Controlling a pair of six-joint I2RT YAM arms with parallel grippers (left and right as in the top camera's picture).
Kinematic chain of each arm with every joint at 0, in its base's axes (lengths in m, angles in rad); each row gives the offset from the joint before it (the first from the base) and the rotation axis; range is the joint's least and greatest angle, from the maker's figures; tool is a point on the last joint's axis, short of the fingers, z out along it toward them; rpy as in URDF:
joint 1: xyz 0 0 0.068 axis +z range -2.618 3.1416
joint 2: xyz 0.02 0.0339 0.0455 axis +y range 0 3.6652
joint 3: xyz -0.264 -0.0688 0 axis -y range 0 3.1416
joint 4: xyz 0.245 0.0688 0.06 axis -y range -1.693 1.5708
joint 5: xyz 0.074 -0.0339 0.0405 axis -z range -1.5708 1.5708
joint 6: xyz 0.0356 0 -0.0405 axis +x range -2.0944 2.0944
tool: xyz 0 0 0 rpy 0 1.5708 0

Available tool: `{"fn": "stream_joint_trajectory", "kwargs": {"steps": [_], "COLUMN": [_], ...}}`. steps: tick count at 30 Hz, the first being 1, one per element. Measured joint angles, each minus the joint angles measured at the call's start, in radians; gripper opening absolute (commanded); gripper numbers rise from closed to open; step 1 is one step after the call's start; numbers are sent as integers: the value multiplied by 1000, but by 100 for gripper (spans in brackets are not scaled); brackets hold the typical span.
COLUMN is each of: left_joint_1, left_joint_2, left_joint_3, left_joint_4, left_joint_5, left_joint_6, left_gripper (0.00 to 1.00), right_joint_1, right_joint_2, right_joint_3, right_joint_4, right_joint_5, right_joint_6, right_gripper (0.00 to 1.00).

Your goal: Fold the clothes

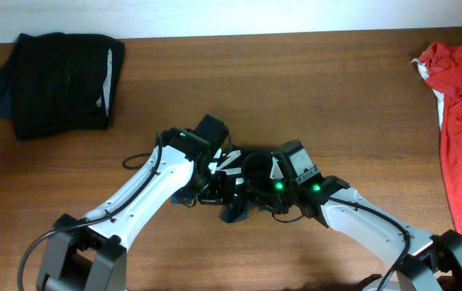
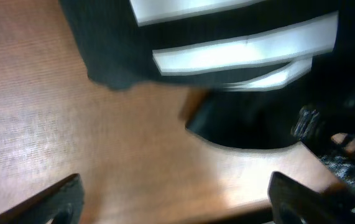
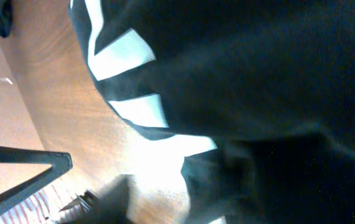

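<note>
Black garment (image 2: 239, 121) w/ white stripes (image 2: 239, 50) lies just ahead of the left gripper (image 2: 177, 202), whose jaws are spread wide: we see one fingertip (image 2: 59, 199) at each lower corner of the left wrist view, bare wooden table (image 2: 71, 124) btwn them, nothing pinched. The fabric's dark edge is near the right-hand finger, but we can't say whether it touches it. In the right wrist view the same garment fills about the right two thirds of the frame, black folds over the right side, white stripe panels toward the upper left. Both fingers of the right gripper (image 1: 243, 202) show, blurred at the bottom, one over the wood and one over the cloth, so we can tell those jaws are apart. Overhead, both arms meet at the table's centre, front half, wrists close together w/ the bunched garment under and btwn them. Farther out, a folded dark garment (image 1: 57, 81) sits at the back left corner, and a red cloth (image 1: 461, 129) lies along the right edge, both well apart from the arms.
</note>
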State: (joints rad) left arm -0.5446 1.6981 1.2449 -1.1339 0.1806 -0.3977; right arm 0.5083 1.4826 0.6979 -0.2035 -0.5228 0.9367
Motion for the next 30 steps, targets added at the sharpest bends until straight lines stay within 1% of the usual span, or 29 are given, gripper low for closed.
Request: {"fn": "stream_joint_trajectory", "kwargs": {"steps": [1, 2, 3, 4, 5, 6, 8, 10, 11, 13, 14, 16, 17, 19, 20, 22, 24, 25, 26, 27, 28, 29, 30], "left_joint_1": [-2, -12, -29, -58, -86, -110, -134, -137, -129, -110, -108, -109, -109, -108, -109, -109, -109, -109, -109, -109, -109, -109, -109], "left_joint_2": [0, 0, 0, 0, 0, 0, 0, 0, 0, 0, 0, 0, 0, 0, 0, 0, 0, 0, 0, 0, 0, 0, 0], "left_joint_3": [0, 0, -3, -14, -33, -52, -88, -125, -125, -126, -126, -127, -127, -127, -127, -127, -127, -127, -127, -127, -127, -127, -127], "left_joint_4": [-22, -28, -22, -2, 15, 48, 76, 72, 73, 61, 61, 62, 66, 73, 74, 72, 72, 72, 72, 72, 72, 72, 73], "left_joint_5": [21, 48, 61, 76, 77, 76, 77, 89, 92, 70, 62, 51, 50, 47, 47, 47, 47, 47, 47, 47, 47, 47, 47], "left_joint_6": [27, 47, 54, 60, 59, 43, 8, 4, 5, 0, 1, 1, 1, 1, 1, 1, 1, 1, 1, 1, 0, 0, 0], "left_gripper": [65, 52, 47, 47, 51, 64, 66, 84, 86, 87, 87, 87, 87, 87, 87, 87, 87, 92, 92, 92, 92, 93, 95], "right_joint_1": [0, 0, -5, -12, -43, -66, -135, -258, -319, -403, -426, -437, -435, -408, -381, -307, -243, -239, -239, -239, -239, -239, -239], "right_joint_2": [0, 0, 0, 0, 0, 1, 8, 9, 8, 7, 7, 7, 7, 31, 76, 143, 172, 173, 173, 174, 174, 174, 174], "right_joint_3": [0, 2, 6, 19, 41, 57, 124, 247, 291, 317, 317, 317, 317, 314, 313, 309, 307, 306, 306, 306, 306, 306, 306], "right_joint_4": [-1, -1, -2, -8, -32, -67, -239, -412, -480, -560, -608, -657, -655, -653, -637, -583, -554, -550, -550, -550, -550, -554, -568], "right_joint_5": [0, -3, -16, -35, -64, -80, -122, -152, -156, -148, -105, 18, 41, 113, 126, 124, 121, 122, 123, 124, 124, 124, 126], "right_joint_6": [-2, -3, -15, -27, -51, -66, -147, -246, -303, -384, -411, -443, -449, -469, -473, -477, -477, -477, -477, -485, -477, -477, -481], "right_gripper": [85, 85, 87, 89, 90, 91, 92, 94, 97, 98, 97, 97, 97, 95, 92, 91, 88, 81, 68, 44, 24, 12, 4]}}
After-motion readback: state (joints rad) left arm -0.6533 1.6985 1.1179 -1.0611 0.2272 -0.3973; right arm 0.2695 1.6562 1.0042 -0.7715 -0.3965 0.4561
